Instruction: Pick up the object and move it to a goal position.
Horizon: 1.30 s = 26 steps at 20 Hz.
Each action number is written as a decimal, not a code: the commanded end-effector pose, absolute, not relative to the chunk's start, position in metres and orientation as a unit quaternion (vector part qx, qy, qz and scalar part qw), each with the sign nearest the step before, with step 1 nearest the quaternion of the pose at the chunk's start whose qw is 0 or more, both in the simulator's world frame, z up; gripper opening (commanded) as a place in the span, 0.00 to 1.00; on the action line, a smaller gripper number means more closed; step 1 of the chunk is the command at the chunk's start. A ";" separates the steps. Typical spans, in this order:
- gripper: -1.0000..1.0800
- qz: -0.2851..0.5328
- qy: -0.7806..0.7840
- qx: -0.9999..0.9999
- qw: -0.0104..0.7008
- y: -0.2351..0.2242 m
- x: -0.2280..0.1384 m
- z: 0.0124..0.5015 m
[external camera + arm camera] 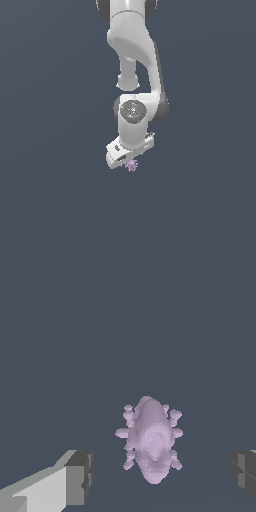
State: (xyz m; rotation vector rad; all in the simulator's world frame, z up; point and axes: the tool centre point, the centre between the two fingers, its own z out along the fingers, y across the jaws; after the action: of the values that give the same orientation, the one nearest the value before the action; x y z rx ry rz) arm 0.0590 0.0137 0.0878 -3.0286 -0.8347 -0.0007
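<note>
**Operator:** Where is the object?

**Inspector:** Your pale lilac object [150, 440] lies on the dark surface [125, 331], between the two fingertips [80, 476] in the wrist view, touching neither.

**Operator:** And the gripper?

**Inspector:** Your gripper [160, 478] has its fingers spread wide apart, holding nothing. In the exterior view it hangs just above the object [131, 165], arm [134, 60] reaching down from above.

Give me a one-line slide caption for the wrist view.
Wrist view: the lilac spiky object lies between the open tool's two dark fingertips, not yet gripped.
</note>
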 end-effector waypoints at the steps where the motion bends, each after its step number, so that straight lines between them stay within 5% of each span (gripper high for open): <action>1: 0.96 0.000 -0.266 -0.964 0.000 0.014 0.059 0.083; 15: 0.96 0.000 -0.268 -0.963 0.000 0.014 0.059 0.039; 16: 0.00 0.000 -0.268 -0.963 0.000 0.014 0.059 0.039; 26: 0.00 0.000 -0.268 -0.963 0.000 0.014 0.059 0.039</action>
State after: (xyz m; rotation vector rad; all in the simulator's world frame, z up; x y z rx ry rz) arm 0.0591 0.0139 0.0385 -3.0265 -0.8425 0.0003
